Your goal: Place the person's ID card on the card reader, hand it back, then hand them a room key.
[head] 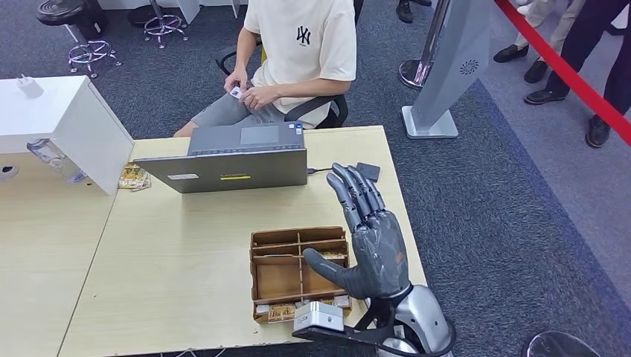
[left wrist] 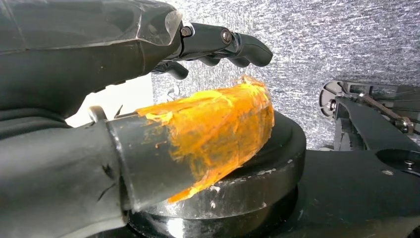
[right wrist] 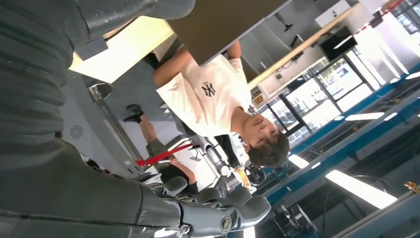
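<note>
Standing over the pale wooden surface (head: 171, 268), the right hand (head: 372, 238) spreads empty fingers (head: 356, 190) wide before the laptop (head: 238, 160); the left hand (left wrist: 148, 99), over grey carpet (left wrist: 322, 44), holds nothing.

Dark grey right hand (head: 370, 238) with ribbed cover, silver forearm, black wrist bracket. Left hand (left wrist: 148, 94) dark, thumb smeared orange (patchy), screws on fingers.

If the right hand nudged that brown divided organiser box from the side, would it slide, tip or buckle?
The organiser box looks low and wide, so it would probably slide on the smooth table rather than tip. It seems to be thin cardboard or wood, likely light, and its dividers might flex. The right hand hovers open beside it.
</note>
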